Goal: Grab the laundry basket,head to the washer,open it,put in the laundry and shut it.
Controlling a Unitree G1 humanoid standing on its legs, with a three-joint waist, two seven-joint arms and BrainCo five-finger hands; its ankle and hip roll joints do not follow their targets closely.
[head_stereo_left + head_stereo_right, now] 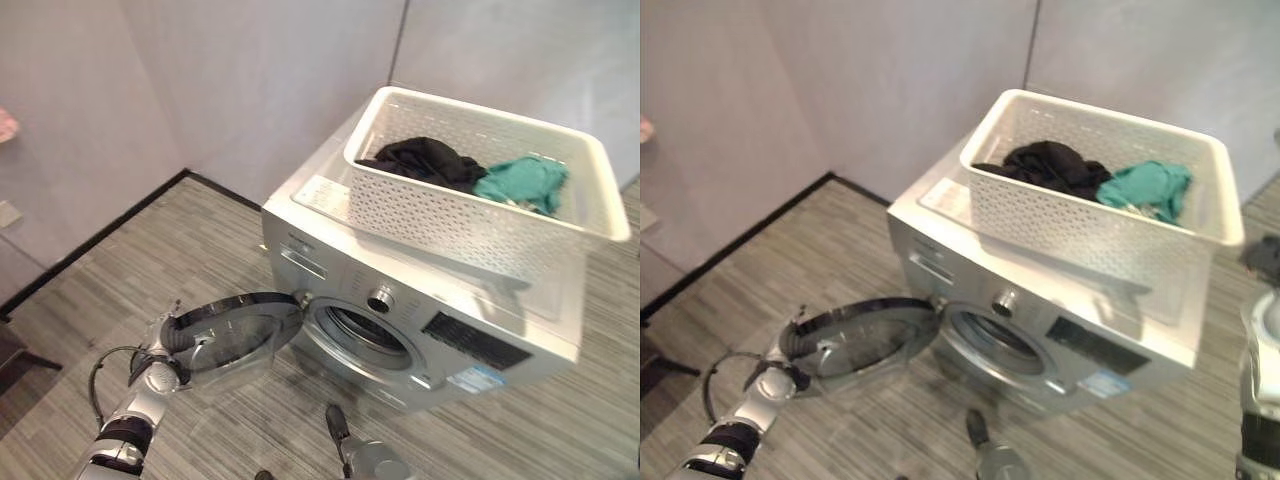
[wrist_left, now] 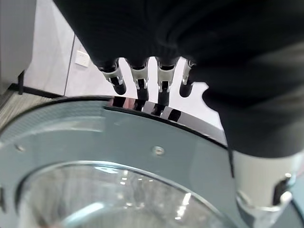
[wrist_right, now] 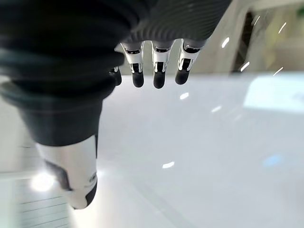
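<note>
Now, in the left eye view the white perforated laundry basket [image 1: 480,180] stands on top of the silver front-loading washer [image 1: 400,300], with a black garment [image 1: 425,160] and a teal garment [image 1: 525,182] lying inside it. The round glass door [image 1: 235,335] is swung wide open toward the robot's left, and the left hand [image 1: 160,372] is at its outer edge. In the right eye view the right arm comes in at the right border, near the washer's side; the drum opening [image 1: 995,340] looks empty. In the left wrist view the left hand's fingers [image 2: 140,85] are straight beside the rim of the door, so I judge that it does not grip the door. In the right wrist view the right hand [image 3: 156,71] has relaxed, straight fingers pointing up in front of a pale smooth surface and holds nothing. The clothes are soft and light and will hang down when lifted; I think it is best to pinch each one in the middle of its bunch. The basket is stiff plastic, easy to hold by the rim. The floor [image 1: 210,240] is grey striped planks, and plain grey walls [image 1: 250,80] meet in a corner behind the washer.
</note>
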